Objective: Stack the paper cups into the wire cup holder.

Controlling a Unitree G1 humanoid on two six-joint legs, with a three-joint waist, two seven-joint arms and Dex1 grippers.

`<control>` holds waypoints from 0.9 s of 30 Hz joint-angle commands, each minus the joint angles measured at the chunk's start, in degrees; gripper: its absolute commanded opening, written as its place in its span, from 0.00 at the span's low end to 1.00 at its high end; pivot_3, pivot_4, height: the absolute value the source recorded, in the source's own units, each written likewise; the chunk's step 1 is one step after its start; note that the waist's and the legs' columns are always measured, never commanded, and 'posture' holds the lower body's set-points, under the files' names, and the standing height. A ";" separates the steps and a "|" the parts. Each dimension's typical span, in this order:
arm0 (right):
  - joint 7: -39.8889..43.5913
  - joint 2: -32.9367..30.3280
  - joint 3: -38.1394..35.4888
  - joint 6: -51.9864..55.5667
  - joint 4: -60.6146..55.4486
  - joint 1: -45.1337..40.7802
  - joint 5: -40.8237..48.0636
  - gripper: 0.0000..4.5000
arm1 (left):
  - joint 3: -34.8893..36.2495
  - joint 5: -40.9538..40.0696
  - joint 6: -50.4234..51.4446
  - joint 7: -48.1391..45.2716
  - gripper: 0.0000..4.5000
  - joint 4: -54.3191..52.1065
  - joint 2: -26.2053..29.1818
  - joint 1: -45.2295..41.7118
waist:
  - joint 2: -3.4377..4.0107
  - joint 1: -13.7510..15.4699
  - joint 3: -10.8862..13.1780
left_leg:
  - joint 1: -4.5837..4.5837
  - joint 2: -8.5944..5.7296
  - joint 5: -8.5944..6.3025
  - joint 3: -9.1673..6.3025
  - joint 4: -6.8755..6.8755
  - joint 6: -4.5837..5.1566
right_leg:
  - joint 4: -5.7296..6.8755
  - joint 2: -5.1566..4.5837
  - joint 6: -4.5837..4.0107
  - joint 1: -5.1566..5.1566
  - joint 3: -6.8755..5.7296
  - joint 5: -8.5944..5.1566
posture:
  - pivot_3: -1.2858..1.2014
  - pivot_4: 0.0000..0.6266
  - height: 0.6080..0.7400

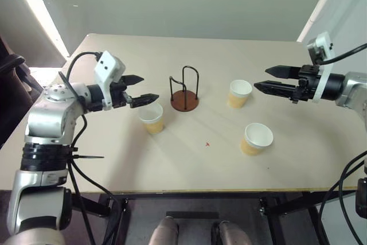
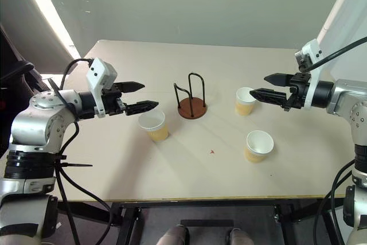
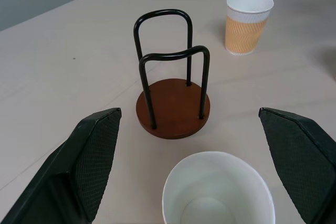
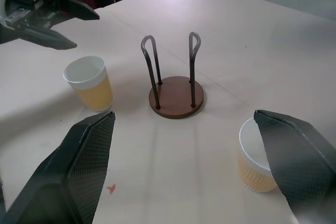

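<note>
We had the table point(image 1: 189, 164) laid out pale and broad in front of us, and right near its middle stood the wire cup holder point(image 1: 184, 91), its reddish-brown disc base flat on the surface and its two black wire loops upright, with nothing inside them. All three paper cups sat upright on the table, apart from the holder and from each other. The left cup point(image 1: 152, 117) stood just in front of the holder and a little to our left. The far right cup point(image 1: 239, 93) stood to the right of the holder, about level with it. The near right cup point(image 1: 256, 138) was closer to us, well to the right of the holder and in front of the far right cup.

Our left gripper point(image 1: 137, 89) hung above the table with its two black fingers spread wide, gripping nothing, and it pointed in toward the holder. In the left wrist view the left cup point(image 3: 218, 190) showed its white inside between the two fingers point(image 3: 86, 161), below them and not touched, with the holder point(image 3: 173, 106) straight beyond.

Our right gripper point(image 1: 268, 80) was up on the other side, fingers just as wide and empty, aimed inward, its tips near the far right cup but clear of it. From its wrist we saw that cup point(image 4: 254, 158) beside one finger point(image 4: 294, 166).
</note>
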 commanded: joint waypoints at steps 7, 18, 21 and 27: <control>-0.81 -0.55 -0.89 -0.85 -2.19 -0.90 0.46 0.98 | -1.93 0.54 1.23 3.48 1.00 -1.14 -4.42 -2.23 | 0.00 0.06 0.00 | -0.01 -0.02 0.00 0.02 0.02 0.00 | 0.00 0.00 0.04 0.02 0.00 0.03 | 0.52 0.24 1.00; -1.57 -0.39 -1.00 0.14 -3.43 -1.17 1.13 0.98 | -6.80 4.14 -1.34 4.58 1.00 6.01 -9.71 -6.71 | 0.00 0.15 0.00 | 0.00 -0.05 0.00 0.04 0.07 0.01 | -0.01 0.00 0.12 0.05 0.01 0.07 | 0.52 0.24 1.00; -1.79 -0.33 -1.22 0.77 -4.34 -1.31 1.73 0.98 | -7.85 6.79 -4.98 5.70 1.00 13.29 -12.34 -10.79 | 0.00 0.36 0.00 | 0.00 -0.07 0.01 0.03 0.11 0.03 | -0.01 -0.01 0.16 0.09 0.02 0.09 | 0.52 0.24 1.00; -2.46 -0.46 -1.53 1.19 -5.24 -1.24 2.38 0.98 | -7.92 7.56 -7.89 5.68 1.00 20.91 -17.52 -15.06 | -0.01 0.39 0.00 | 0.00 -0.16 -0.03 0.07 0.15 0.13 | -0.10 -0.06 0.31 0.16 0.07 0.09 | 0.52 0.24 1.00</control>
